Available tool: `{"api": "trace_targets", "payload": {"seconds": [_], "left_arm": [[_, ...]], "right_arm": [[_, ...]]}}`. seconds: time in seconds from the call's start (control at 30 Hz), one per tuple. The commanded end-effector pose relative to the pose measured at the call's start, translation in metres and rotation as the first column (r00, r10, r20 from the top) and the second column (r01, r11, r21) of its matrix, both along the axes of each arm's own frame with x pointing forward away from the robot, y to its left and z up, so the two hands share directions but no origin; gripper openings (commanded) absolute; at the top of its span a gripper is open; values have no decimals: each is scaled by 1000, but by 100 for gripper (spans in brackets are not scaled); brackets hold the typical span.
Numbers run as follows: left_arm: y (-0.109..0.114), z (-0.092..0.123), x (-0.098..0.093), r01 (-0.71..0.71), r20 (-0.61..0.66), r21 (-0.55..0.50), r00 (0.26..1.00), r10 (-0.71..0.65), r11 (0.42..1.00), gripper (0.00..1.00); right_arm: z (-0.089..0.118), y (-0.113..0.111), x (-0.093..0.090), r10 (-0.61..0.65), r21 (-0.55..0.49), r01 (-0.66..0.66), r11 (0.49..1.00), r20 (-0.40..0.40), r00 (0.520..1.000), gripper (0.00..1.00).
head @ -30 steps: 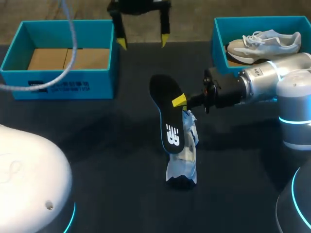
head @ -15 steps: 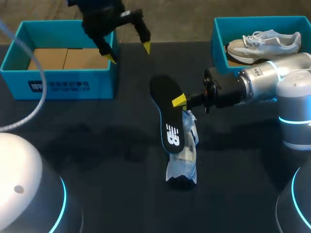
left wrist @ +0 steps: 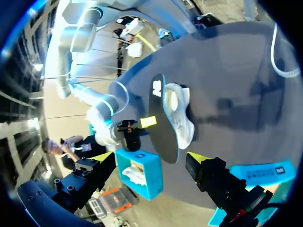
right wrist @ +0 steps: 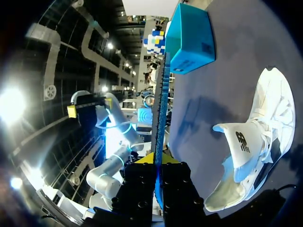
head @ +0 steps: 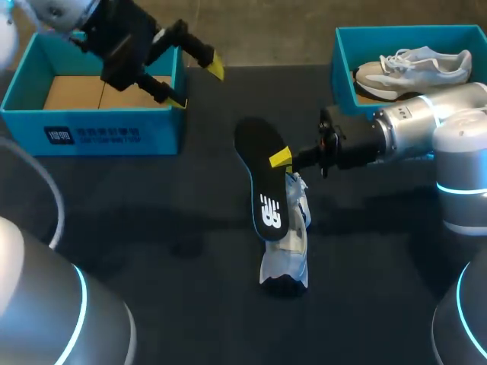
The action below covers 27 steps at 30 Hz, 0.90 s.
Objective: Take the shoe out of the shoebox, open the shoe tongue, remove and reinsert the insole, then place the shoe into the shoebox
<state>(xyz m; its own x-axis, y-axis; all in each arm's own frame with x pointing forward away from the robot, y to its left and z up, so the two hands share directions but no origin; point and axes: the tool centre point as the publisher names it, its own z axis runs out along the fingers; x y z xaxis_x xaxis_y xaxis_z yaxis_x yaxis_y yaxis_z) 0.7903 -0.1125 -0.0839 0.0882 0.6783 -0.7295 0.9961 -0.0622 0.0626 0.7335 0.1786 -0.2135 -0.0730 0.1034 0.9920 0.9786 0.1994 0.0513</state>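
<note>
The shoe (head: 286, 242), white with pale blue, lies on the dark counter (head: 152, 228) and is out of both boxes. Its black insole (head: 262, 182) is out of it too. The insole is held up in the air above the shoe. From the head view I cannot tell whether its lower end touches the shoe.

The right arm (head: 411, 122) comes in level from the shoe's right. The right jaws are closed on the insole partway up, one yellow fingertip (head: 280, 158) pressed flat on its face. In the right wrist view the insole (right wrist: 161, 109) shows edge-on, pinched between the two fingers, and the shoe (right wrist: 255, 151) lies on the counter beside them.

The left arm (head: 114, 38) is well away from the shoe, to its far left. The left jaws are spread wide and hold nothing. They hang over the near corner of the left box (head: 91, 135), the corner closest to the shoe. In the left wrist view both yellow fingertips (left wrist: 199, 157) stand far apart, and the shoe (left wrist: 182, 113) and insole (left wrist: 161, 118) lie well ahead of them.

Beyond the shoe to its right, the right box (head: 346, 46) holds a second shoe (head: 415, 67).
</note>
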Motion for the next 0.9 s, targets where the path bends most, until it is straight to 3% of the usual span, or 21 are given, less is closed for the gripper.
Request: {"api": "trace_targets", "payload": {"seconds": [0.03,0.2,0.3,0.37,0.43,0.77,0.9], "left_arm": [[5,-27,-3,-12,-26,-335,1000,3,942,100],[19,-65,-7,-65,-23,-429,998,61,901,100],[29,-77,-6,-90,-14,-493,995,96,865,100],[34,-81,-7,-77,-5,-600,996,93,796,100],[36,-90,-9,-110,-20,-644,992,127,757,100],[36,-90,-9,-110,-20,-644,992,127,757,100],[18,-106,-6,-109,-66,-666,994,88,738,100]], "right_arm": [[1,0,-1,0,-5,0,1000,-1,1000,0],[1,0,-1,0,-5,0,1000,-1,1000,0],[1,0,-1,0,-5,0,1000,-1,1000,0],[1,0,-1,0,-5,0,1000,-1,1000,0],[1,0,-1,0,-5,0,1000,-1,1000,0],[1,0,-1,0,-5,0,1000,-1,1000,0],[1,0,-1,0,-5,0,1000,-1,1000,0]]}}
